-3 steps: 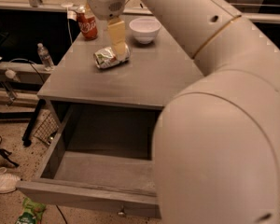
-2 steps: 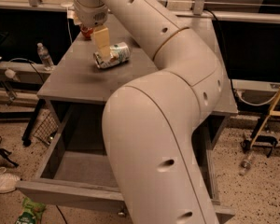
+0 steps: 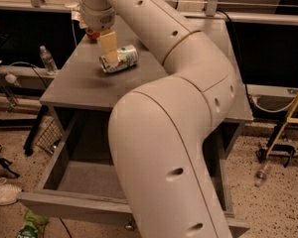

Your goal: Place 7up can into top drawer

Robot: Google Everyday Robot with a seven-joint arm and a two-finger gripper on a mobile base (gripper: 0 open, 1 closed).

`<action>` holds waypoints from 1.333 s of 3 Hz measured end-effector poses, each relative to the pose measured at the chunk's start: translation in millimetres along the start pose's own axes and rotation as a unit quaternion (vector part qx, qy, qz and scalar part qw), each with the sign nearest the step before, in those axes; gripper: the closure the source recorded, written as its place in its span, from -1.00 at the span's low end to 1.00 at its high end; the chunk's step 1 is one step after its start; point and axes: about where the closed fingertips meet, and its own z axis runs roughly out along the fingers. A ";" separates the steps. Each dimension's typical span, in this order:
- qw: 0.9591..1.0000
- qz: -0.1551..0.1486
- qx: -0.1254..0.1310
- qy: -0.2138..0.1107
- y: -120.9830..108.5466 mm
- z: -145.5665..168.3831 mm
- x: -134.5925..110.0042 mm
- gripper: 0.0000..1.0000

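Note:
The 7up can (image 3: 120,59), green and white with silver ends, lies on its side on the grey cabinet top (image 3: 79,86), towards the back left. My gripper (image 3: 109,52) hangs down from the wrist right at the can's left end, still a little above it. The top drawer (image 3: 64,206) is pulled out wide below the cabinet top, and its visible inside (image 3: 89,178) is bare. My large cream arm (image 3: 164,148) covers the drawer's right half and part of the cabinet top.
A red can (image 3: 92,33) stands just behind the gripper, mostly hidden. A water bottle (image 3: 47,59) stands on a shelf to the left. On the floor lie a white shoe (image 3: 3,192), a green packet (image 3: 32,225) and a bottle (image 3: 262,173). A yellow pole (image 3: 288,118) leans at right.
The arm has swung across the view, so its elbow now fills the middle and the right is uncovered. The gripper has stayed at the can, which has not moved. The white bowl is now hidden.

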 end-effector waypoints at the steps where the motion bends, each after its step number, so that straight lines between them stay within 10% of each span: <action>1: 1.000 0.009 -0.024 0.011 7.8 11.0 8.4 -1.00; 3: 0.997 0.048 -0.049 0.023 29.4 23.3 38.0 -1.00; 4: 0.996 0.072 -0.057 0.013 41.7 36.1 53.6 -0.55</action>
